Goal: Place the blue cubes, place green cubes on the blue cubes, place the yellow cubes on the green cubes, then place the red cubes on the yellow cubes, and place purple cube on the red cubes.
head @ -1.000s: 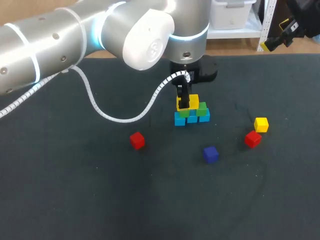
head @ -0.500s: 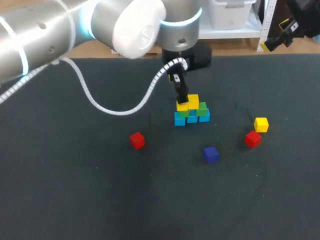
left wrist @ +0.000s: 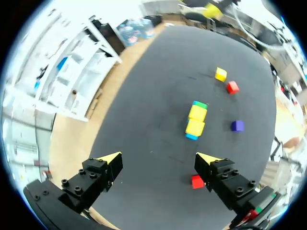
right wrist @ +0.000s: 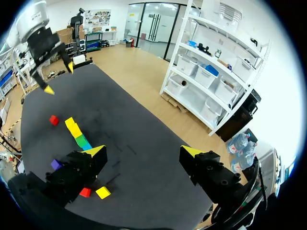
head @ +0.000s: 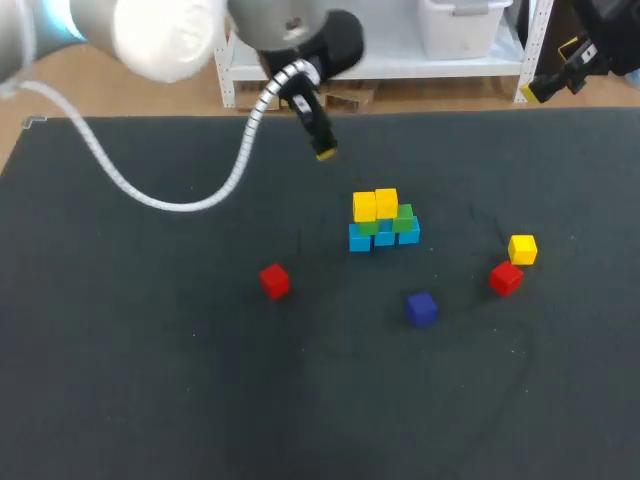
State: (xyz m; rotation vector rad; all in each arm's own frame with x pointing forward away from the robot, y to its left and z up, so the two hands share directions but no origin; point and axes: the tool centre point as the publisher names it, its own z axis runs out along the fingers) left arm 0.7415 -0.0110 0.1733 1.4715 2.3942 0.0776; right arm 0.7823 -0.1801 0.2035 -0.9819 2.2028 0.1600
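A stack stands mid-table: a bottom row of blue cubes, green cubes on them, two yellow cubes on top. My left gripper hangs open and empty, high above the table behind and left of the stack. The left wrist view shows its own gripper looking down on the stack. Loose cubes lie around: a red cube, a purple cube, a second red cube and a yellow cube. My right gripper is open and empty off the table's back right corner.
In the right wrist view the stack lies ahead of the gripper, with my left gripper beyond it. The dark table mat is bare at the front and left.
My left gripper opened off the yellow cube on the stack, then rose and drew back to the left. Both yellow cubes stay on the green ones. The right arm has not moved.
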